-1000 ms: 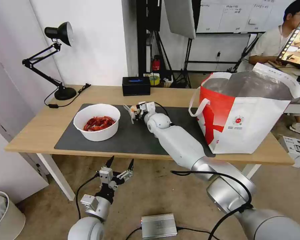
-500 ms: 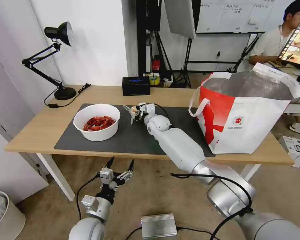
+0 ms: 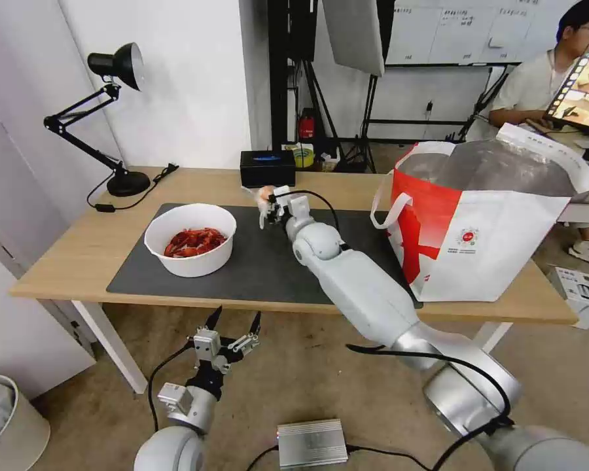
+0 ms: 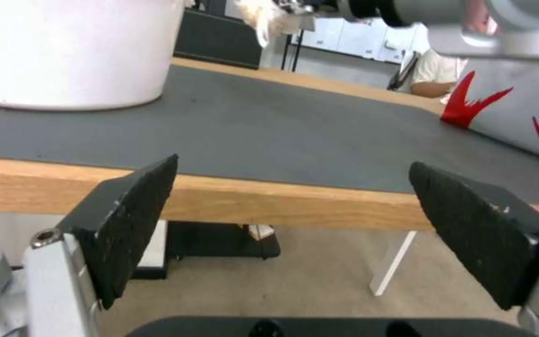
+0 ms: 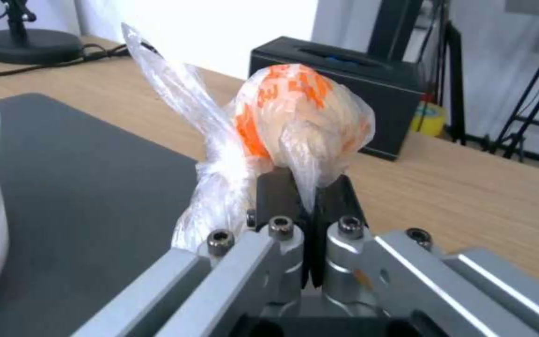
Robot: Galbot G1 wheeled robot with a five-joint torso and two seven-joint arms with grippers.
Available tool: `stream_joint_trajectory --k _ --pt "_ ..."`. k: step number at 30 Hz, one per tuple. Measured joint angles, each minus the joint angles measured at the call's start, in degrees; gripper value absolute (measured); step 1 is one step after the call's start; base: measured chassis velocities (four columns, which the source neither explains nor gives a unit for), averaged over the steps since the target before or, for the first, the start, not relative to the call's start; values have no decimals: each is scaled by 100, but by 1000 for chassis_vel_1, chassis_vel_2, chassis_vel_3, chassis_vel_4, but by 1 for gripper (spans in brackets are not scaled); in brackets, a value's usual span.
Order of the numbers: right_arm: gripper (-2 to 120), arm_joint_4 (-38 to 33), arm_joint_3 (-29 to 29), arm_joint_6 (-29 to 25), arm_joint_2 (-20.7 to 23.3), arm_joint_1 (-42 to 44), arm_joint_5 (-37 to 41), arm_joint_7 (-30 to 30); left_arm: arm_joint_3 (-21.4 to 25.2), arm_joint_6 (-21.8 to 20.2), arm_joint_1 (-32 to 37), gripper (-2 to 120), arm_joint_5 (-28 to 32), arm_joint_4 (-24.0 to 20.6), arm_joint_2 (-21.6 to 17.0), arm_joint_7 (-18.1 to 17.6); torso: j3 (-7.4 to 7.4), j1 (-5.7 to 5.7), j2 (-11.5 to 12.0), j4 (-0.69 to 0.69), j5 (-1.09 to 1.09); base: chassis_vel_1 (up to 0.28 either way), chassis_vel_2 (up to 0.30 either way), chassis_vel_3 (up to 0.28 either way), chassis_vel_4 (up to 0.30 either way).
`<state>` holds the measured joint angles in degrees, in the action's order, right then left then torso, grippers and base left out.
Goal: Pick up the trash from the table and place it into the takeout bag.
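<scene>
Right claw (image 5: pixel 304 187) pinched on wrapped beige lump (image 5: pixel 301 121), orange print there; left claw (image 3: pixel 232 322) wide below table (image 3: pixel 78 255).

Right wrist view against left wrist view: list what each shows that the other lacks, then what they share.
Right wrist alone: the lamp base. Left wrist alone: the left gripper, its fingers open below the table edge, and the takeout bag. Both: grey mat, white bowl, black box, the right gripper with the wrapped lump's plastic.
</scene>
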<state>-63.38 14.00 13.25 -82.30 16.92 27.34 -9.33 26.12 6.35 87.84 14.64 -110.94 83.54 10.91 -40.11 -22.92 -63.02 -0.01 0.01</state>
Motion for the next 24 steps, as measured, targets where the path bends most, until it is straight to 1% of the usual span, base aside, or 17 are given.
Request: stream_joint_trajectory --k 2,3,5,6,8,9,11,12,13,14,15,17,18,21,22,24 --pt "0 -47 0 -35 35 29 -9 -1 -2 0 0 100 0 0 3 0 0 0 0 0 0 0 0 0 0" --pt "0 -274 -36 -166 182 173 -36 0 -3 1 -1 100 -1 1 9 0 0 0 0 0 0 0 0 0 0" --pt "0 -390 -57 -216 247 246 -35 1 -3 2 -1 100 -1 2 9 -1 0 0 0 1 0 0 0 0 0" --pt "0 -644 -73 -323 390 376 -31 14 0 2 -7 100 -1 4 2 -1 0 0 0 0 0 0 0 0 0" --pt "0 -935 -73 -460 582 522 -66 40 4 2 -13 100 0 4 -15 -2 1 0 0 1 0 0 0 0 0" --pt "0 -935 -73 -460 582 522 -66 40 4 2 -13 100 0 4 -15 -2 1 0 0 1 0 0 0 0 0" --pt "0 -1287 -108 -676 800 727 -165 90 10 2 -23 100 8 5 -32 -3 0 0 0 1 0 0 0 0 0" --pt "0 -1465 -160 -768 907 835 -218 96 14 2 -23 100 11 6 -40 -4 0 0 0 1 0 0 0 0 0" --pt "0 -1465 -160 -768 907 835 -218 96 14 2 -23 100 11 6 -40 -4 0 0 0 1 0 0 0 0 0" --pt "0 -1666 -216 -858 1027 962 -246 98 15 2 -21 100 13 9 -49 -4 1 0 0 0 -1 0 0 0 0" --pt "0 -1666 -216 -858 1027 962 -246 98 15 2 -21 100 13 9 -49 -4 1 0 0 0 -1 0 0 0 0" --pt "0 -2023 -317 -1008 1234 1219 -279 98 15 2 -19 100 15 29 -67 -3 1 0 0 0 0 0 0 0 0" --pt "0 -2023 -317 -1008 1234 1219 -279 98 15 2 -19 100 15 29 -67 -3 1 0 0 0 0 0 0 0 0" --pt "0 -2421 -447 -1264 1472 1556 -430 119 11 2 -28 100 18 34 -88 -3 1 0 0 1 0 0 0 0 0" --pt "0 -2654 -545 -1453 1605 1790 -569 165 10 3 -31 100 24 35 -106 -3 0 1 0 0 -1 0 0 0 0" --pt "0 -2786 -616 -1545 1669 1926 -631 183 10 3 -31 100 29 35 -119 -3 1 0 0 1 0 0 0 0 0"
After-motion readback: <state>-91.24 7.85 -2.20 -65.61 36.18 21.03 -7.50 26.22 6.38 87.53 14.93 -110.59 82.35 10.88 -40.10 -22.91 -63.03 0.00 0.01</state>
